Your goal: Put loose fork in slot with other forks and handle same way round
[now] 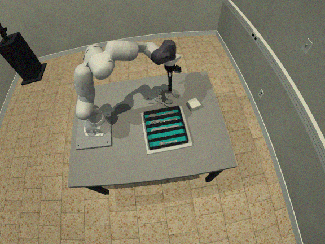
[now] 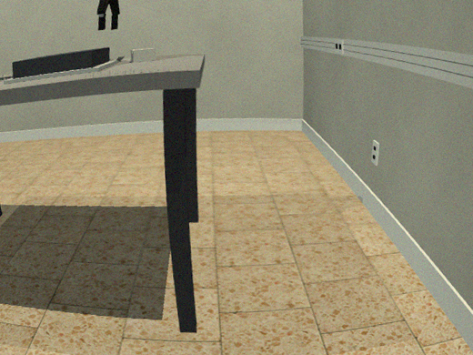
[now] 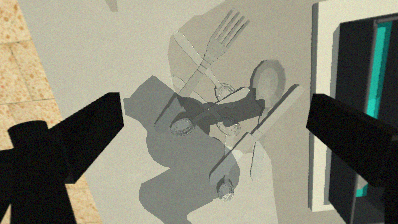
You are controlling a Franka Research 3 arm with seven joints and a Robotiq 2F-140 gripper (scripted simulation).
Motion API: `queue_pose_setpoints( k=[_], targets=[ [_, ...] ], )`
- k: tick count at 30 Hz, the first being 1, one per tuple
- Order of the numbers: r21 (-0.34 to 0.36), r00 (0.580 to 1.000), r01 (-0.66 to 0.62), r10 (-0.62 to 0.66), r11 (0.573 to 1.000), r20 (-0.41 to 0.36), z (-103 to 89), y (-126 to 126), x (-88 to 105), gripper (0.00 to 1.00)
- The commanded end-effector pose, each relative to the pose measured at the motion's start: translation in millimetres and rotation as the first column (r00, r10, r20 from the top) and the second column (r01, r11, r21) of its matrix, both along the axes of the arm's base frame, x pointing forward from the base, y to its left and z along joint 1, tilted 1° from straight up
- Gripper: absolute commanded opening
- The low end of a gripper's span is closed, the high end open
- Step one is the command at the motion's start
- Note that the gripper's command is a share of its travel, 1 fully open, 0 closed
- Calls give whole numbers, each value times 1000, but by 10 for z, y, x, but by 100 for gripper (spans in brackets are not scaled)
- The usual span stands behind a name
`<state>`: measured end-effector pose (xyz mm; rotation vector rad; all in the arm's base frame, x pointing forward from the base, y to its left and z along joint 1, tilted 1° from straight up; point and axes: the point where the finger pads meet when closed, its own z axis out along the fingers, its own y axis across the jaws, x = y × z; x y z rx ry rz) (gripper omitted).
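Observation:
The loose fork [image 3: 207, 55] lies on the grey table in a small heap of cutlery [image 1: 164, 97], its tines toward the top right of the wrist view. A spoon [image 3: 266, 82] and two knife-like pieces [image 3: 255, 135] lie crossed beside and over it. My gripper [image 3: 215, 110] hangs straight above this heap, fully open and empty, with one finger on either side; it also shows in the top view [image 1: 170, 88] and high over the table in the exterior view [image 2: 108, 15]. The black tray [image 1: 166, 125] has teal slots holding cutlery; I cannot tell which slot holds forks.
A small white box [image 1: 194, 104] sits on the table right of the heap, near the tray's far corner. The tray rests on a white mat, whose edge [image 3: 320, 100] is just below the heap in the top view. The arm's base [image 1: 94, 127] stands at the table's left.

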<state>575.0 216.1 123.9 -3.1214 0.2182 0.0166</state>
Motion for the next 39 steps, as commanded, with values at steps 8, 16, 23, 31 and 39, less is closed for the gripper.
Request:
queue_pose_setpoints(
  k=[8,16,23,31,39],
  targets=[
    [-8,962,271,-271,962,1,49,67,-12,100],
    [-9,920,392,-392,920,1,72,110,-26,100],
    [-10,873,487,-487,873,0,92,146,-38,100],
    [-10,812,583,-583,812,0,113,185,-51,100],
    [-10,812,583,-583,812,0,113,185,-51,100]
  ],
)
